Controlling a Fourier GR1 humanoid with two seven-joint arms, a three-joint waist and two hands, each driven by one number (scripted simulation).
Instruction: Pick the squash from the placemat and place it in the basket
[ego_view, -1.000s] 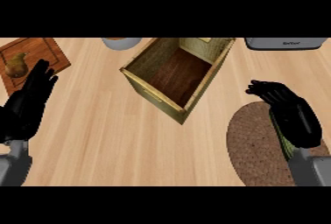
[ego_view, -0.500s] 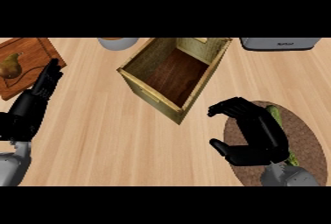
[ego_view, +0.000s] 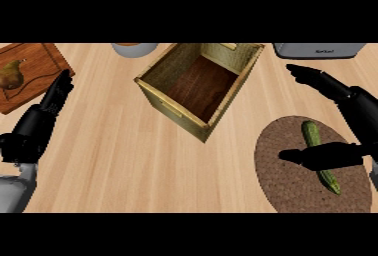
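I am looking down on a kitchen counter (ego_view: 111, 150) of pale wood. A wooden cutting board (ego_view: 40, 60) with a pear (ego_view: 10, 72) on it lies at my far left. A round grey vessel (ego_view: 134, 48) and a grey appliance (ego_view: 317, 50) stand along the far edge. A green squash (ego_view: 313, 136) lies on a round brown placemat (ego_view: 288, 170) near a basket (ego_view: 173, 107).

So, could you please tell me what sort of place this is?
Probably a kitchen counter: a light wooden worktop, a cutting board with a pear on it, and a grey appliance at the far edge.
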